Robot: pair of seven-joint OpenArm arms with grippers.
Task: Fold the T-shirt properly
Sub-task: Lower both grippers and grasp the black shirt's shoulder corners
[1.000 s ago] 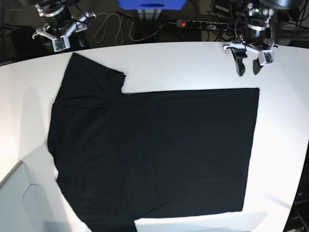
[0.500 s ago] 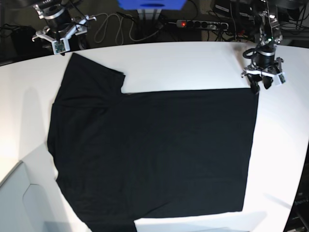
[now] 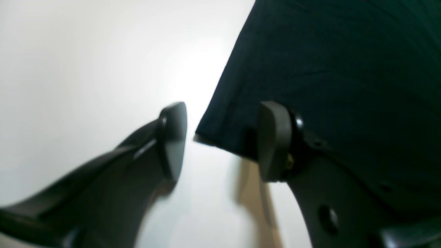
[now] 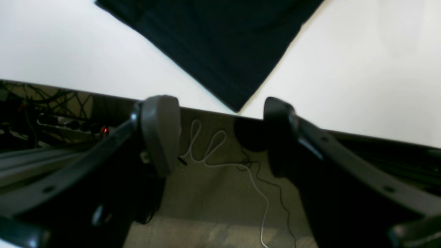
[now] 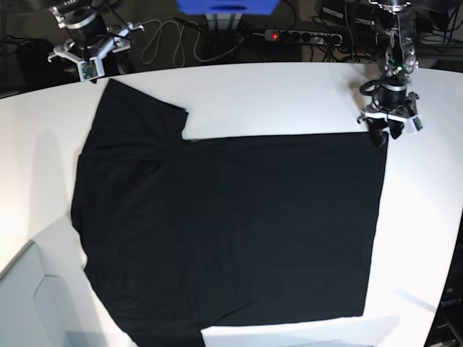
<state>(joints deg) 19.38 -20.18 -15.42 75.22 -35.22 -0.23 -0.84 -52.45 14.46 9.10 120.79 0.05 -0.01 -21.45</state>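
Note:
The black T-shirt [image 5: 239, 224] lies spread flat, plain side up, on the white table [image 5: 289, 94]. My left gripper [image 5: 385, 134] stands open at its far right hem corner. In the left wrist view the gripper [image 3: 220, 141] straddles that corner of the T-shirt [image 3: 327, 69], one finger [image 3: 172, 137] over bare table and the other finger [image 3: 272, 141] over the cloth. My right gripper [image 5: 90, 66] is open just past the table's back edge, by the tip of the far left sleeve. In the right wrist view the gripper [image 4: 220, 136] has nothing between its fingers, with the sleeve [image 4: 220, 41] beyond them.
Behind the table lie a power strip [image 5: 304, 36], a looped white cable [image 5: 170, 40] and a blue object [image 5: 228, 6]. A grey box [image 5: 29, 303] sits at the front left, and a white sheet [image 5: 289, 334] lies at the front edge.
My left gripper has swung from above the bare table down to the shirt's far right corner. The right gripper has hardly moved. The shirt lies as before.

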